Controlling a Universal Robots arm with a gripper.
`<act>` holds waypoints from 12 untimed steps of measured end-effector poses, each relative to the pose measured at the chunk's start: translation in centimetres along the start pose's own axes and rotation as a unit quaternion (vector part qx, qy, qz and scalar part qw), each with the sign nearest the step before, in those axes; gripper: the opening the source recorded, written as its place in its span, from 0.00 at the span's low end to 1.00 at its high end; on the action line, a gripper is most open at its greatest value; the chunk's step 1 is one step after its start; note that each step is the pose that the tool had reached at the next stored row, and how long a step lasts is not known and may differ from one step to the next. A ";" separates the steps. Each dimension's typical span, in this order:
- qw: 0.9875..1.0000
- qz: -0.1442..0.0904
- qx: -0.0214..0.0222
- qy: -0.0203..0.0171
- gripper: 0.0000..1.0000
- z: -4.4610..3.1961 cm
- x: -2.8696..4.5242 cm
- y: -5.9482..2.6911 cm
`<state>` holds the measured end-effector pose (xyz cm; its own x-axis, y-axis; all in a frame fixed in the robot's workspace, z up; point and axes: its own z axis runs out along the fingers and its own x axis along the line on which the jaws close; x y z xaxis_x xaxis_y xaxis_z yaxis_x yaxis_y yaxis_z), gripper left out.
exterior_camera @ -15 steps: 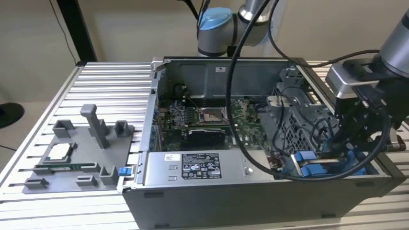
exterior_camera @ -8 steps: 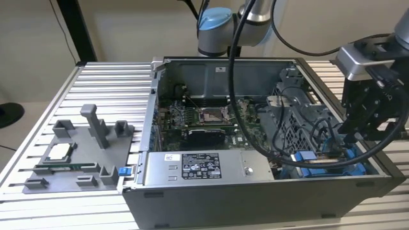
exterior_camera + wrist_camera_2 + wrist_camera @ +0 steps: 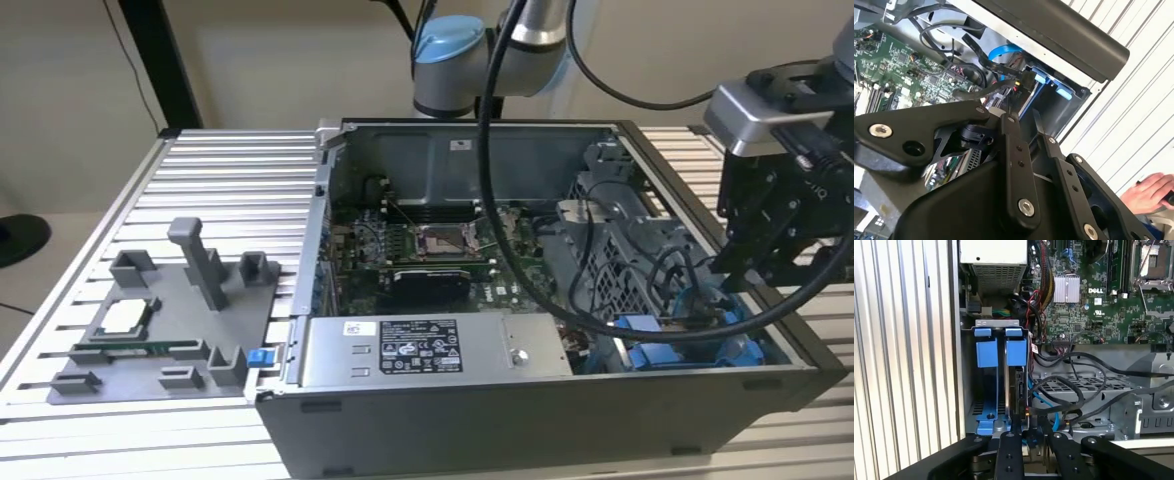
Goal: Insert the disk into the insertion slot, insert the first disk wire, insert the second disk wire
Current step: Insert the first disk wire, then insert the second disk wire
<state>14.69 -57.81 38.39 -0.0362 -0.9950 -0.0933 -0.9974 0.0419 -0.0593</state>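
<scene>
In the exterior view my gripper (image 3: 755,272) hangs over the right end of the open computer case, above the insertion slot (image 3: 667,345) with its blue rails. In the first wrist view the disk (image 3: 1018,385) stands edge-on in the slot beside a blue rail (image 3: 986,352). My gripper (image 3: 1033,437) sits just off the disk's near end, open with nothing clamped. A blue flat wire (image 3: 1035,395) and black wires (image 3: 1069,390) loop beside the disk. In the second wrist view my gripper (image 3: 1023,119) points at a black plug (image 3: 1017,82) with red and yellow leads.
A silver power-supply box (image 3: 414,345) lies along the case's front wall, and the motherboard (image 3: 427,255) is behind it. A grey fixture plate (image 3: 160,320) with small parts lies on the slatted table at the exterior view's left. A person's hand (image 3: 1150,191) rests beyond the case.
</scene>
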 end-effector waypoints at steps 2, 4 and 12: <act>1.000 0.000 0.000 0.000 1.00 0.00 -0.01 -0.15; 1.000 0.000 0.000 0.000 1.00 0.03 -0.02 -0.37; 1.000 0.000 0.000 0.000 1.00 0.10 -0.11 -1.52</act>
<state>16.21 -57.76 38.39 -0.0360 -0.9950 -0.0933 -0.9974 0.0416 -0.0594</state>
